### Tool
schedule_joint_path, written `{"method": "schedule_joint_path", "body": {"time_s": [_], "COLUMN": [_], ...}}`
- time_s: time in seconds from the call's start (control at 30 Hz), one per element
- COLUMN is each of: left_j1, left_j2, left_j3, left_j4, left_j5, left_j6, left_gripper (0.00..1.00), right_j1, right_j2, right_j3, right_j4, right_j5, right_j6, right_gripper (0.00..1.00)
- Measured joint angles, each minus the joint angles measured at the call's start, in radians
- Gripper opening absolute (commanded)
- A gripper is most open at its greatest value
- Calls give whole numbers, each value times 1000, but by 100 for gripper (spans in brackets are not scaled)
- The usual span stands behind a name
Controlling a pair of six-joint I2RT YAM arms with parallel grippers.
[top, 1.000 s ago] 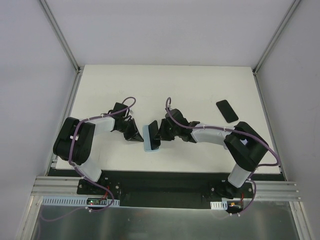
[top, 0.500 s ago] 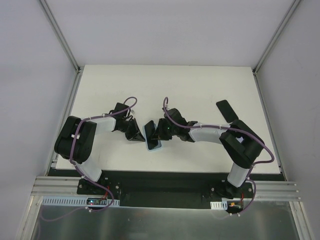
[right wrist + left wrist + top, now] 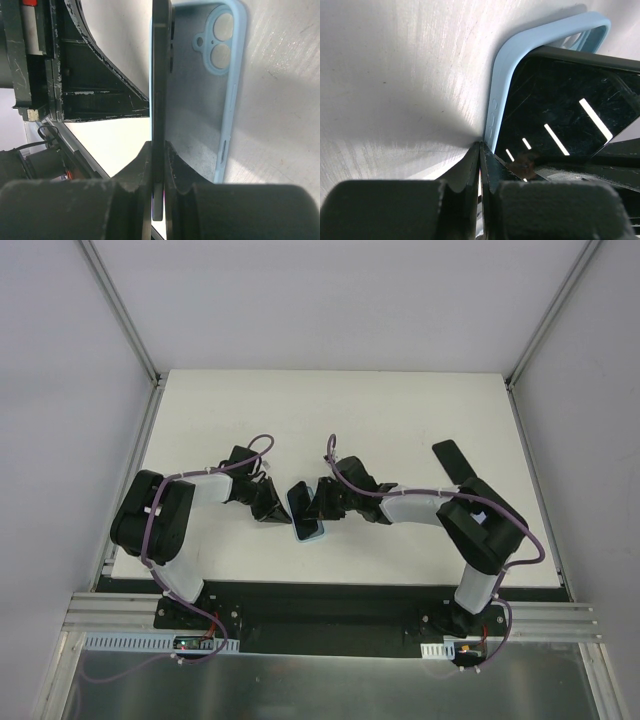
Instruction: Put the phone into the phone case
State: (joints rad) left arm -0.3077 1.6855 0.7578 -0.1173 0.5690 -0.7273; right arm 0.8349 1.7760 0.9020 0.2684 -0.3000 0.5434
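A light blue phone case (image 3: 311, 530) lies open side up on the white table. It also shows in the left wrist view (image 3: 504, 85) and the right wrist view (image 3: 227, 100). My right gripper (image 3: 318, 503) is shut on the black phone (image 3: 299, 503). It holds the phone on edge, tilted, with its lower side in the case. The phone is edge-on between the right jaws (image 3: 160, 75), and its glass shows in the left wrist view (image 3: 565, 115). My left gripper (image 3: 272, 510) is shut and empty, with its tips (image 3: 480, 148) against the case's left edge.
A flat black slab (image 3: 455, 461) lies on the table at the right, beyond the right arm. The table's metal rail (image 3: 330, 615) and the arm bases run along the near edge. The left gripper's body (image 3: 95, 85) stands close beside the phone.
My right gripper has shifted a little to the left with the phone, bringing it closer over the case. The left gripper has barely moved.
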Motion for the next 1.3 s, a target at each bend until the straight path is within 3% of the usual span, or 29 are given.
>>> {"method": "schedule_joint_path", "body": {"time_s": [0.73,0.83,0.87,0.9,1.1,1.3], "left_j1": [0,0,-2,-6,-21,-21], "left_j2": [9,8,8,8,-35,-61], "left_j3": [11,11,11,11,13,43], "left_j4": [-17,-18,-15,-12,-16,-54], "left_j5": [0,0,-1,-1,-32,-104], "left_j6": [-38,-42,-43,-45,-49,-44], "left_gripper": [0,7,14,21,42,45], "right_j1": [-46,-46,-45,-41,-29,-47], "right_j2": [35,32,31,30,-39,-145], "right_j3": [-16,-13,-5,3,54,60], "right_j4": [69,53,22,-16,-255,-360], "right_j5": [-106,-106,-105,-101,-39,-11], "right_j6": [-9,-16,-26,-36,-89,-117], "right_gripper": [15,33,43,46,57,57]}}
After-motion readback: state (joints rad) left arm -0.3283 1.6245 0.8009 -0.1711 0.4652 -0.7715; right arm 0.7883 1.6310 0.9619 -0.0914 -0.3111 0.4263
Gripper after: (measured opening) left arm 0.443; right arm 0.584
